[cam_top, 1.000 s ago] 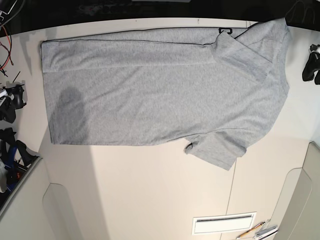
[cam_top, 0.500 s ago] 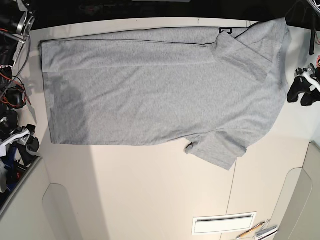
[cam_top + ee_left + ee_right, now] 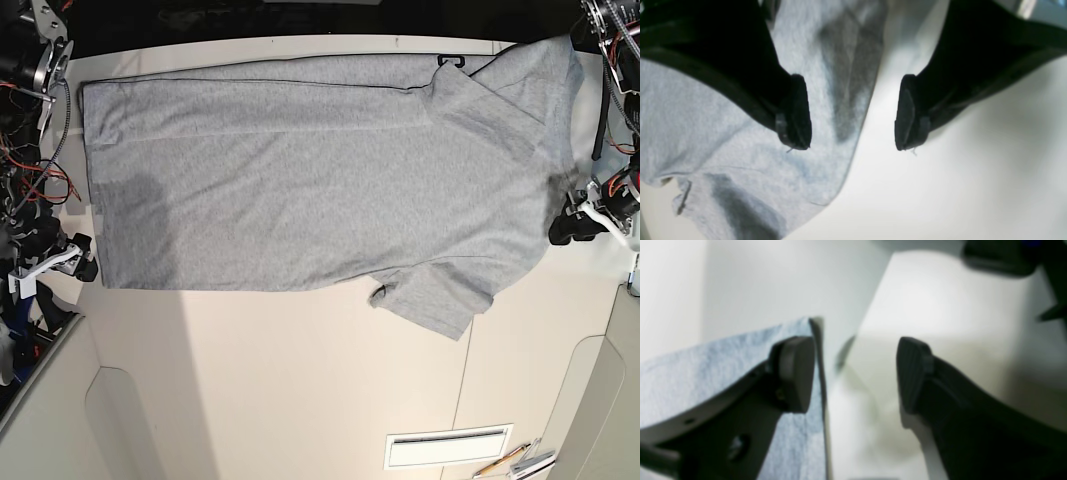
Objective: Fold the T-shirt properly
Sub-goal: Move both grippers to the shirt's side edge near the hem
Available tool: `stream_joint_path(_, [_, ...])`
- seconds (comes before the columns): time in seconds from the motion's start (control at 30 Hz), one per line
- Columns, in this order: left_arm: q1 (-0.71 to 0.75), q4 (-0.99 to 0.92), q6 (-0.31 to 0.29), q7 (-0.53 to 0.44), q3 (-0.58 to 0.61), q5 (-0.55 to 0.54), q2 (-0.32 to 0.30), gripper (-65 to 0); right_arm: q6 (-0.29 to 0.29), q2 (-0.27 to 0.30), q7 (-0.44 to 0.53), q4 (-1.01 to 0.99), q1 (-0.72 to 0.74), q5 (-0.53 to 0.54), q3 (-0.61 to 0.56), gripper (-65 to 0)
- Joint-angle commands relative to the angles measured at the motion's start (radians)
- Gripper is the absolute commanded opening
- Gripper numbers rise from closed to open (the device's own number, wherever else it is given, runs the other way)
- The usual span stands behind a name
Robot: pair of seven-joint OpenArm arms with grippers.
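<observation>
Both arms moved in since earlier frame: left gripper (image 3: 572,229) at shoulder edge, right gripper (image 3: 82,268) at hem corner of T-shirt (image 3: 300,170); fingers spread, nothing pinched; grasp for fold likely next

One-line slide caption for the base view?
Grey T-shirt partly folded on the white table, both end effectors open at its opposite ends.

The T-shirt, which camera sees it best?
The base view: it shows the whole T-shirt partly folded on the table, with one sleeve out. The left wrist view shows only a blurry patch of cloth and one edge below open jaws. The right wrist view shows only a corner.
</observation>
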Motion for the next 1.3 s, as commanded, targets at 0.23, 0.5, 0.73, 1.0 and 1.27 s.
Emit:
stream_joint_path(0.23, [-0.076, -0.032, -0.009, -0.045, 0.076, 0.045, -0.023, -22.4, 0.007, -0.016, 0.04, 0.003, 0.027, -0.023, 0.003, -26.8])
stream_joint_path(0.5, [-0.076, -0.032, -0.009, -0.044, 0.079, 0.044, -0.022, -22.4, 0.007, -0.053, 0.041, 0.003, 0.027, -0.023, 0.003, -26.8])
stream_joint_path(0.73, [-0.076, -0.032, -0.009, -0.044, 0.079, 0.034, -0.017, -22.4, 0.008, -0.082, 0.039, 0.003, 0.027, -0.021, 0.003, -26.8])
stream_joint_path(1.0, [-0.076, -0.032, -0.009, -0.039, 0.079, 0.005, -0.017, -22.4, 0.01, -0.117, 0.008, 0.003, 0.027, -0.019, 0.002, -26.8])
stream_joint_path(1.27, [-0.09, -0.032, -0.009, -0.035, 0.08, -0.012, -0.016, -22.4, 0.012, -0.127, -0.027, 0.003, 0.027, 0.004, 0.002, -26.8])
